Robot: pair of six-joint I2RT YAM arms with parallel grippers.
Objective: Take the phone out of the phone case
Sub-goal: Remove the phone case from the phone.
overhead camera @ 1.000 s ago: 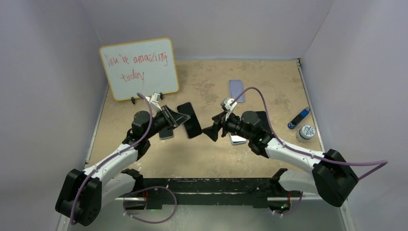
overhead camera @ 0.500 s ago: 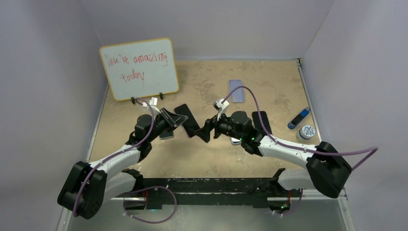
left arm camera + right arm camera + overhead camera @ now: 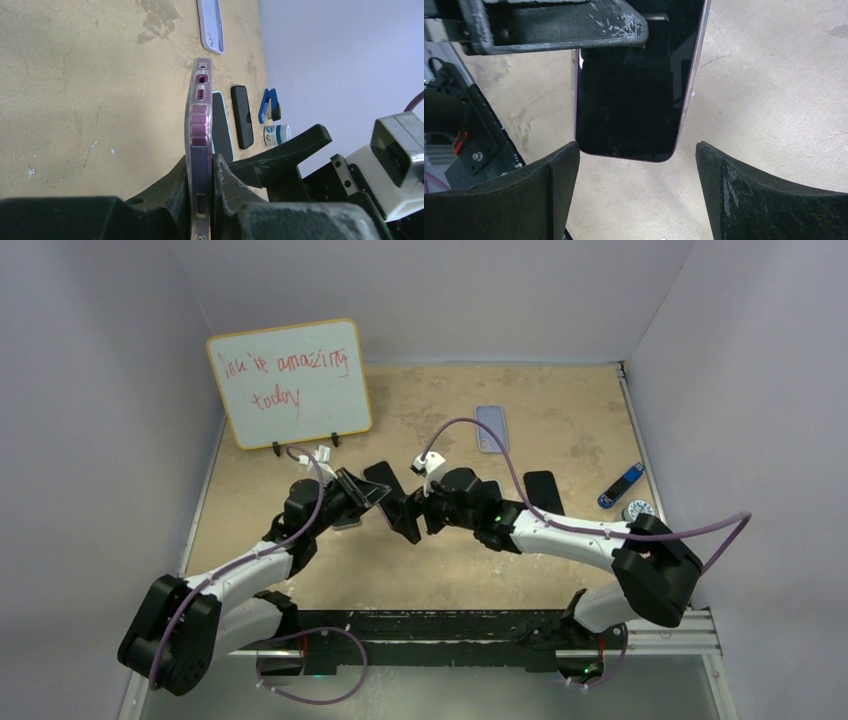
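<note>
The phone [image 3: 392,502], dark screen up, sits in a clear purple-tinted phone case [image 3: 200,112] and is held above the table. My left gripper [image 3: 201,167] is shut on it, one finger on each flat face. Its upper finger [image 3: 559,25] crosses the screen [image 3: 634,100] in the right wrist view. My right gripper [image 3: 636,155] is open, its two fingertips wide apart just short of the phone's free end, touching nothing. From above, the right gripper [image 3: 413,512] meets the phone near the table's middle.
A whiteboard [image 3: 290,380] stands at the back left. On the table lie a lilac case [image 3: 491,427], a black phone [image 3: 543,492], a blue stapler-like object [image 3: 620,485] and a small jar [image 3: 637,510]. Another phone [image 3: 345,523] lies under the left arm.
My right arm has swung left until its open fingers reach the phone's end. The left gripper has shifted slightly, keeping its grip on the phone.
</note>
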